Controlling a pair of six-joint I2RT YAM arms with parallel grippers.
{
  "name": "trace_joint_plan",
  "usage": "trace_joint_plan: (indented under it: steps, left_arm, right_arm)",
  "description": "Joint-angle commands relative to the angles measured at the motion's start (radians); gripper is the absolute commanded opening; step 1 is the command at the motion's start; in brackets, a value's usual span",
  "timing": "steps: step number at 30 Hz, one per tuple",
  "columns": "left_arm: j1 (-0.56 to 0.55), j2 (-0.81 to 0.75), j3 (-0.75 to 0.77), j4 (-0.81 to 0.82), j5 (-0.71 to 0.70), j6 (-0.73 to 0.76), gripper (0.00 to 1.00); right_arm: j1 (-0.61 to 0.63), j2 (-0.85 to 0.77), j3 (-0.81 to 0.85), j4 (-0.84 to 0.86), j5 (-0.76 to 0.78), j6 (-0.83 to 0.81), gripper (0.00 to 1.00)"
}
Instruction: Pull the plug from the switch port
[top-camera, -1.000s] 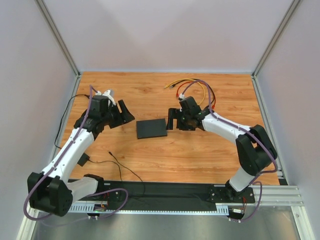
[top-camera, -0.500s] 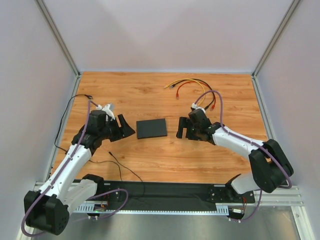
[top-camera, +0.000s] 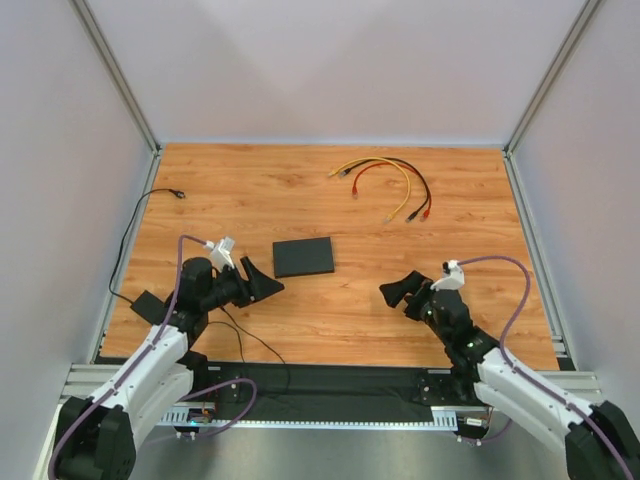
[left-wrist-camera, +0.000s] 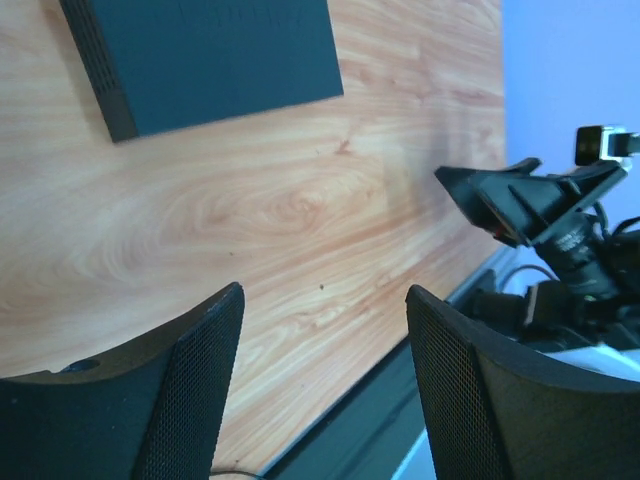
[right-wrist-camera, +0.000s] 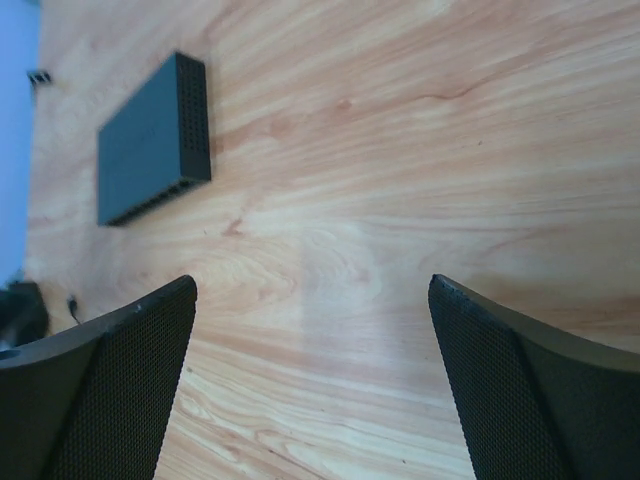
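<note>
Nearest of all, a black rail (top-camera: 330, 385) ran along the near edge of the wooden surface (top-camera: 300, 330), and both arms were folded low over it. The left hand (top-camera: 265, 283) was low over the wood at the left front. Its fingers (left-wrist-camera: 190, 400) were spread wide, with only bare grain between them. A small black box (top-camera: 150, 303) lay beside that arm. A thin black lead (top-camera: 124, 248) ran from the box up the left edge to a free end farther back.

The right hand (top-camera: 398, 291) sat low at the right front, also spread wide and holding nothing. Its wrist view showed two mesh-faced fingers (right-wrist-camera: 110, 390) far apart over bare wood. Both hands were angled inward, well apart from each other.

Beyond them, about the middle of the surface, the switch (top-camera: 303, 257) lay flat. Neither hand touched it, and it was nearer the left hand than the right. The right wrist view showed rows of small holes in its side wall.

Farthest back, right of centre, a loose bunch of yellow, red and black cables (top-camera: 385, 172) lay on the wood, well apart from the switch.
</note>
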Motion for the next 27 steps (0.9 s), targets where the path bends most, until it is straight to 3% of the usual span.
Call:
trace_joint_plan:
  steps: [1, 3, 8, 11, 13, 14, 15, 16, 20, 24, 27]
  left_arm:
    - [0.002, -0.044, -0.124, 0.301, 0.089, -0.167, 0.74]
    - [0.002, -0.064, -0.233, 0.443, 0.1, -0.246, 0.75]
    - [0.001, -0.166, -0.453, 0.643, 0.1, -0.369, 0.74]
    - [-0.01, -0.352, -0.434, 0.407, 0.104, -0.317, 0.73]
    - [-0.011, -0.572, -0.417, 0.263, 0.091, -0.305, 0.72]
    - [-0.013, -0.66, -0.413, 0.091, 0.056, -0.305, 0.73]
    - [-0.013, -0.856, -0.41, -0.005, 0.036, -0.305, 0.74]
    - [-0.013, -0.93, -0.407, -0.097, 0.017, -0.305, 0.75]
    - [-0.018, -0.802, -0.405, -0.105, 0.043, -0.25, 0.76]
    - [-0.019, -0.924, -0.405, -0.211, 0.005, -0.257, 0.76]
    - [-0.019, -0.891, -0.405, -0.196, 0.002, -0.248, 0.76]
  right_arm:
    - [-0.003, -0.177, -0.148, 0.125, 0.179, 0.196, 1.0]
    - [-0.004, -0.305, -0.178, 0.071, 0.172, 0.215, 1.0]
    - [-0.003, -0.555, -0.17, -0.321, 0.161, 0.269, 1.0]
    - [-0.003, -0.701, -0.17, -0.509, 0.159, 0.29, 1.0]
    - [-0.004, -0.776, -0.17, -0.598, 0.158, 0.283, 1.0]
    - [-0.003, -0.784, -0.17, -0.601, 0.158, 0.281, 1.0]
    - [-0.004, -0.76, -0.17, -0.601, 0.159, 0.286, 1.0]
    - [-0.001, -0.749, -0.17, -0.606, 0.167, 0.29, 1.0]
    - [-0.003, -0.744, -0.17, -0.606, 0.167, 0.289, 1.0]
    - [-0.003, -0.755, -0.17, -0.607, 0.155, 0.287, 1.0]
    - [0.0, -0.755, -0.17, -0.618, 0.158, 0.289, 1.0]
